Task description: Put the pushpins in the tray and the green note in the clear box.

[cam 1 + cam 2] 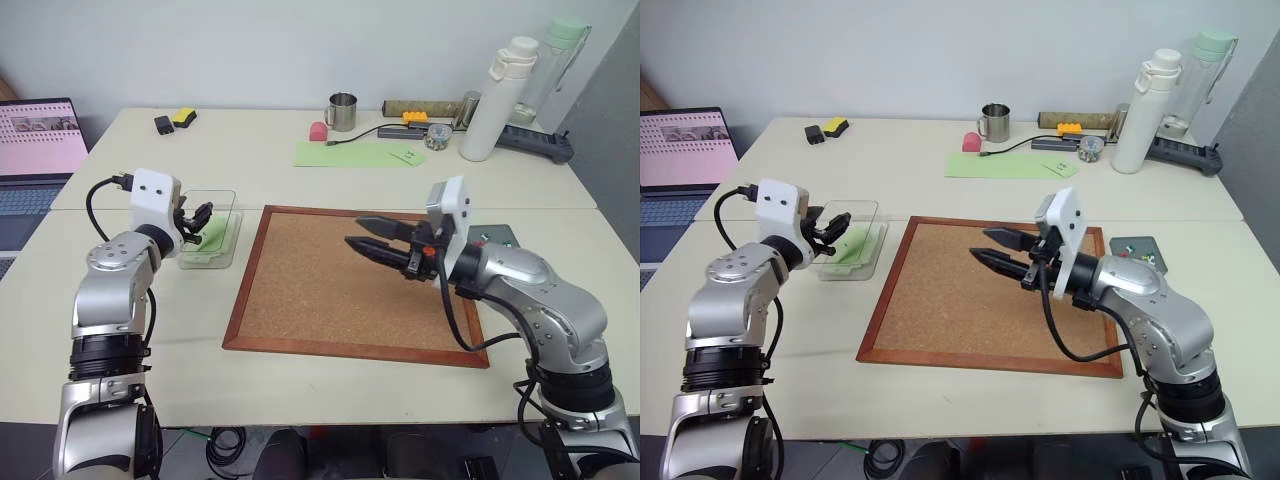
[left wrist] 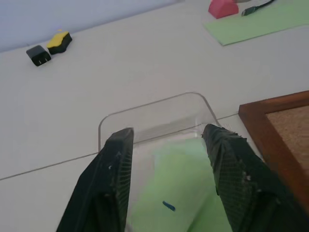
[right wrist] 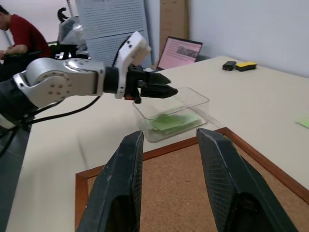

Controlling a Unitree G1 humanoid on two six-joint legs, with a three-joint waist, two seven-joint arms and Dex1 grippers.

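From the head views, the left gripper (image 1: 201,216) hangs over the clear box (image 1: 232,205), its fingers parted and holding nothing; the green note (image 1: 212,236) lies inside the box, partly covered by those fingers. The right gripper (image 1: 362,237) hovers above the cork board (image 1: 330,290), fingers apart and empty. The tray (image 1: 1130,244) sits on the surface just past the board's right edge, largely hidden behind the right arm; small specks on it are too tiny to identify as pushpins

In the left wrist view, the two fingers (image 2: 108,179) frame the box's rounded wall (image 2: 149,111), with the note (image 2: 181,188) below showing a small blue mark; the note's lower part is cut off.

In the right wrist view, the right fingers (image 3: 120,193) stand spread over the board, and the left gripper (image 3: 164,91) shows above the box, its tips seen side-on.
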